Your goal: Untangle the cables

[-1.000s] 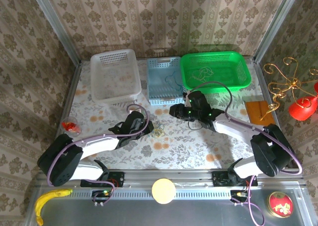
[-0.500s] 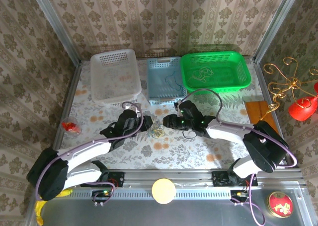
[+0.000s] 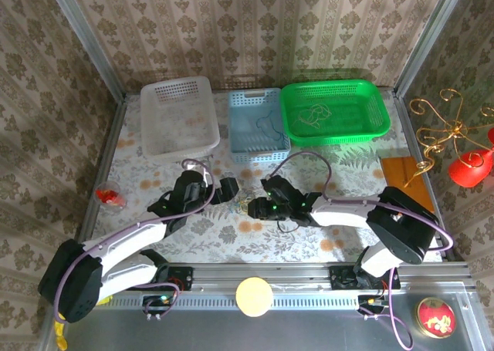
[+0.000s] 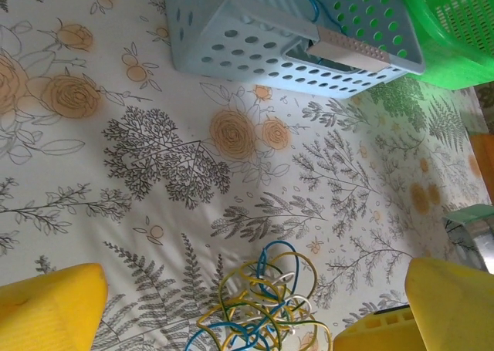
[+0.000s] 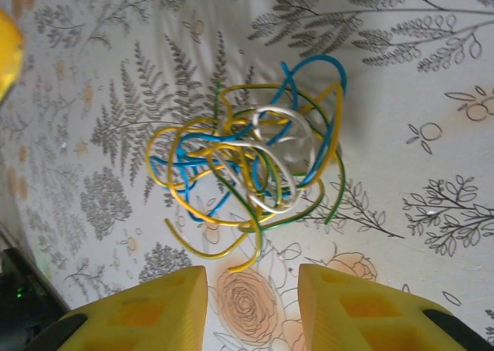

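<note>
The surface (image 3: 255, 243), covered in a floral print, carried three baskets along its far edge. The green basket (image 3: 340, 137) stood at the far right with a yellowish cord (image 3: 316, 118) lying inside it. The white basket (image 3: 181, 149) stood at the far left. The blue basket (image 3: 261, 154) sat between them, touching the green one, and held a thin blue cord (image 3: 266, 123).

Both arms reached toward the middle of the surface, in front of the blue basket, with their tools facing each other.

The left tool (image 3: 222, 190) stood with its jaws spread wide. In the left wrist view its yellow fingers (image 4: 46, 312) sat at the two bottom corners, well apart, and gripped nothing. The tangle lay on the surface in the gap between them, touching neither finger as far as the view showed.

The right tool (image 5: 251, 305) was partly open. A clear gap separated its two yellow fingers (image 5: 363, 305), and nothing was held in it. The tangle lay just ahead of the fingertips, with one loose yellow end pointing toward the gap.

The cables (image 5: 247, 173) formed one small knot of yellow, blue, green and pale loops. The knot rested flat on the surface between the two tools, near the blue basket but apart from it.
</note>
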Robot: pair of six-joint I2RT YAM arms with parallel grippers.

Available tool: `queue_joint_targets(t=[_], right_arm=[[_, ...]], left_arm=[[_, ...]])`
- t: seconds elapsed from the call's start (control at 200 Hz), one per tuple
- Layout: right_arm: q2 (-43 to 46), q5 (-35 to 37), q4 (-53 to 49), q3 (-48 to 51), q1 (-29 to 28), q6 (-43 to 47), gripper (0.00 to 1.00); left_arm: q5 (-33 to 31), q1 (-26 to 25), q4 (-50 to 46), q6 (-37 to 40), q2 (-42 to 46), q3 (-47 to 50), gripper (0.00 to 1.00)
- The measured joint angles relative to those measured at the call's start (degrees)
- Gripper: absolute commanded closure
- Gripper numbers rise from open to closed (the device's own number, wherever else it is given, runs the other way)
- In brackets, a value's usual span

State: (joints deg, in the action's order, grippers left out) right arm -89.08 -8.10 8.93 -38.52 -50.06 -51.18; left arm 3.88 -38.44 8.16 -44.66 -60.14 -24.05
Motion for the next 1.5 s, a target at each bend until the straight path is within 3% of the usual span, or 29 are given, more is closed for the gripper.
queue_joint_targets(t=[0.195,0.455,0.66,0.975,1.18,1.5], right_arm=[[-3.58,1.79,0.17,-1.55,-0.11,-0.24,0.68],[-6.56,1.99,1.22,-4.35,0.09,-0.42,1.0],[-4.96,1.66,1.16,-5.03,1.62,0.02,1.0],[5.09,1.66,1.2,-4.83,3.15,0.02,1.0],[7.74,0.55,1.18,-4.37,3.72,0.02,1.0],[11.52,-0.94,1.16,-4.26,4.72,0.04,1.0]], left_arm=[[1.18,0.61,0.0,1.22,-0.55,-0.07,0.0],[-1.62,0.61,-0.02,0.96,-0.98,-0.07,0.0],[-1.42,0.61,-0.46,0.98,-0.98,-0.09,0.0],[4.17,0.61,1.73,1.46,-3.52,-0.09,0.0],[6.1,0.48,2.8,2.32,-4.79,-0.09,0.09],[8.04,-0.55,5.51,6.69,-5.51,-0.09,0.13]])
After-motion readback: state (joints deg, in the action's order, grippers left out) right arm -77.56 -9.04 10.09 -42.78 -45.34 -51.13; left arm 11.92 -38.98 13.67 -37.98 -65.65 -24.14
